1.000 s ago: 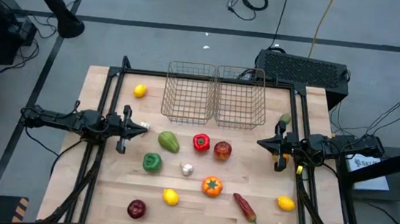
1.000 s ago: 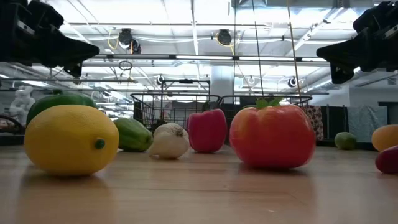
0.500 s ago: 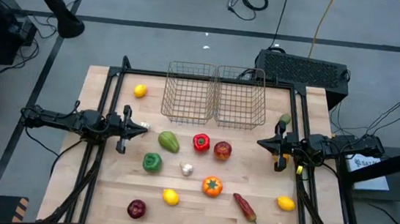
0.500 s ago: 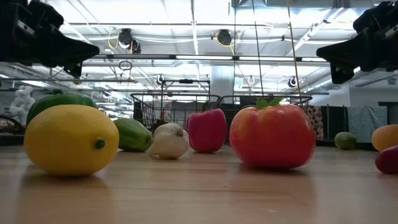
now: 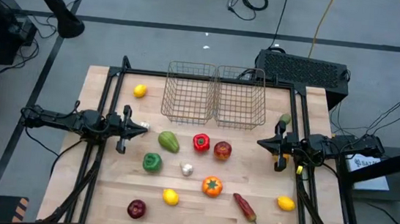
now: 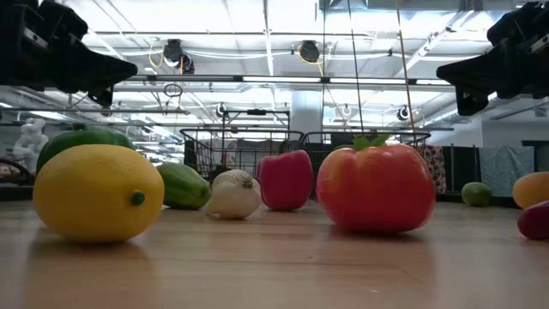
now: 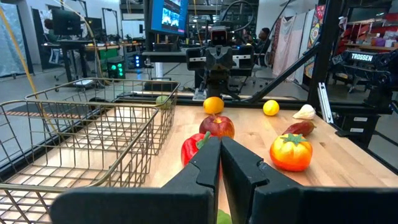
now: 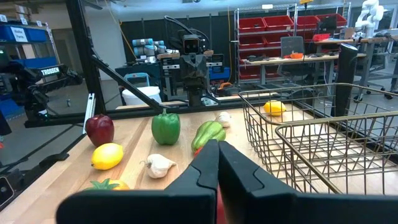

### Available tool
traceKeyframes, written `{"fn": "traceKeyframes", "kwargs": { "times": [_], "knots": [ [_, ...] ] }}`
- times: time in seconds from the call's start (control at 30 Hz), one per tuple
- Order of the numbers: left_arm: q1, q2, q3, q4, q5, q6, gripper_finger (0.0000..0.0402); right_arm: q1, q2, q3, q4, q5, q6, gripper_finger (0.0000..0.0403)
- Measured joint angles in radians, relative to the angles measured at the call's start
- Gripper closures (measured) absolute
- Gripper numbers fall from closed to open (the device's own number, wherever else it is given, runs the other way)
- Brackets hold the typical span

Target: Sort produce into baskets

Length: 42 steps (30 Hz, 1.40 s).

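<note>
Pale wood tabletop carries the produce scattered across its near half, and you have two wire baskets side by side at the far edge, both with nothing in them. Your left gripper hangs with its fingers pressed together, holding nothing, and points across the table. Just beyond its tips lies the light green pepper, long axis slanted toward the near-right, but the garlic right at the tips is your closest pick. Past it sit the red pepper and the red apple. Your right gripper is likewise closed and empty, facing inward; the orange fruit beneath it is nearest to it. Between the arms you also have the dark green pepper, garlic and orange tomato-like fruit. Nothing blocks either approach, but you likely need to open the fingers first.
</note>
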Motion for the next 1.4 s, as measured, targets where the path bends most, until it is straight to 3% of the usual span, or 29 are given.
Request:
{"fn": "traceKeyframes", "kwargs": {
  "times": [0.97,1.13,1.4],
  "knots": [
    [0.000,0.000,0.000,0.000,0.000,0.000,0.0379,0.000,0.004,0.005,0.023,0.004,-0.022,0.0403],
    [0.000,0.000,0.000,0.000,0.000,0.000,0.0379,0.000,0.076,0.195,-0.002,0.005,-0.082,0.0403],
    [0.000,0.000,0.000,0.000,0.000,0.000,0.0379,0.000,0.372,0.730,-0.359,0.090,-0.089,0.0403]
  ]
}}
